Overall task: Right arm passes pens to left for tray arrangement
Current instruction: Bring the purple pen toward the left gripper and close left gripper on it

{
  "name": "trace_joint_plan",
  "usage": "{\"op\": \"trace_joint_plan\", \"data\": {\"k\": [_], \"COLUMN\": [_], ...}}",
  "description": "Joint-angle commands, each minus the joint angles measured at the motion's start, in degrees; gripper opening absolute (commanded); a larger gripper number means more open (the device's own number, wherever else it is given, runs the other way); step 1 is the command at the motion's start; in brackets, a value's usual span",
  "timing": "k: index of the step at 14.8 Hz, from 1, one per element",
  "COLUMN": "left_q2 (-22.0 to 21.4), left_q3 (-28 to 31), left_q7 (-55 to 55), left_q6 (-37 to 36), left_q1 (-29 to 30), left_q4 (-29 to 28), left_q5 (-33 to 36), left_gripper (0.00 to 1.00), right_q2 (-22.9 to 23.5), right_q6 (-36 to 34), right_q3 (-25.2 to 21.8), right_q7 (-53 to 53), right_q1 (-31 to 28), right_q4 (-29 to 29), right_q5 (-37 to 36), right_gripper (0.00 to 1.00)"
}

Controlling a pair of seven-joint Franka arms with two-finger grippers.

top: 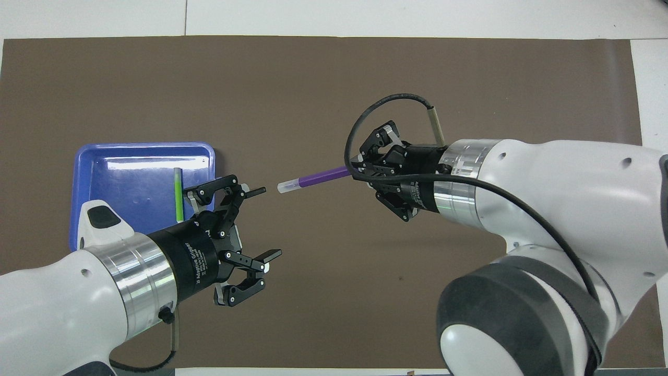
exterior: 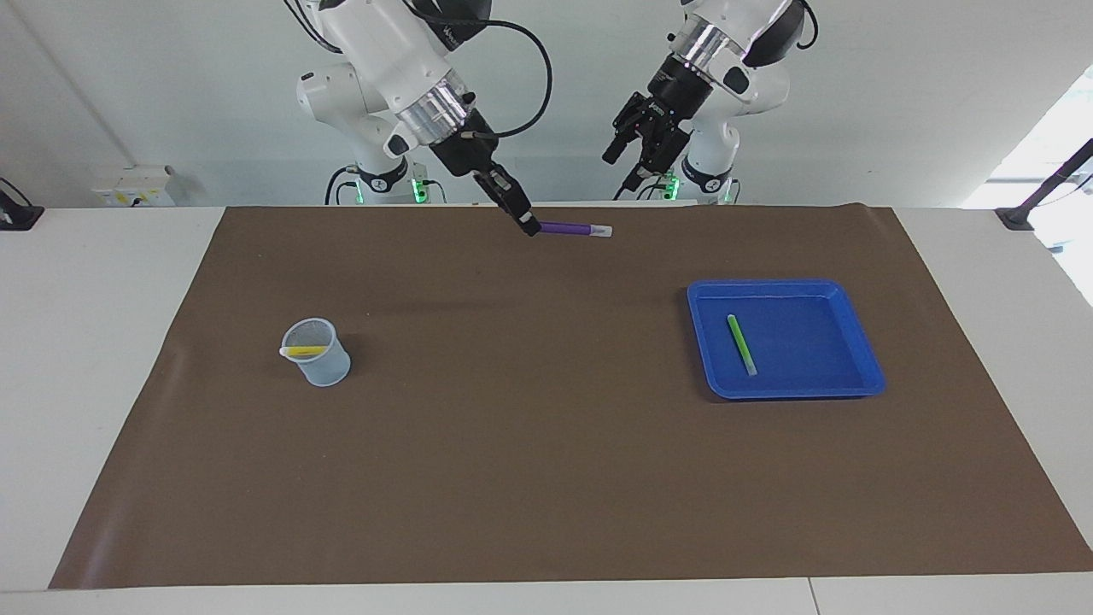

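Now | right gripper (top: 356, 168) jaws clamp purple pen (top: 313, 179) | left gripper (top: 262, 223) jaws apart | cup hidden overhead

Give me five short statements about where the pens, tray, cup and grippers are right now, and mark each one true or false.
1. The right gripper is shut on the purple pen. True.
2. The left gripper already grips the purple pen's pale cap. False: it is open and apart from the pen, which only the right gripper holds.
3. The green pen lies in the blue tray. True.
4. The yellow pen lies in the tray beside the green one. False: it rests in the translucent cup, toward the right arm's end of the table.
5. The purple pen rests flat on the brown mat. False: it is held up in the air, roughly level.
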Motion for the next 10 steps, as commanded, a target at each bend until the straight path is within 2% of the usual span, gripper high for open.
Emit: {"op": "trace_joint_plan", "data": {"k": [1,7,10], "left_q2": [-1.44,-0.57,-0.48], "left_q3": [-3.13,-5.51,-10.85], "left_q7": [-2.74,-15.83,-19.01], "left_q6": [1.06,0.97,0.45], "left_q1": [1.24,2.20,7.45], "left_q4": [-0.88,2.20,4.22], "left_q5": [3.65,14.72,17.36], "left_gripper": [0.92,0.92,0.92], "right_q2": [0.59,-0.11,-0.29], "right_q6": [0.53,-0.70,-0.88], "right_q3": [-0.06,3.27,3.81], "right_q7": [1.84,3.69,5.09], "right_q1": [0.68,0.77,0.77], "right_q4": [0.72,0.01,0.01], "right_q5": [1.36,1.36,1.27], "right_gripper": [0.00,0.00,0.00]}}
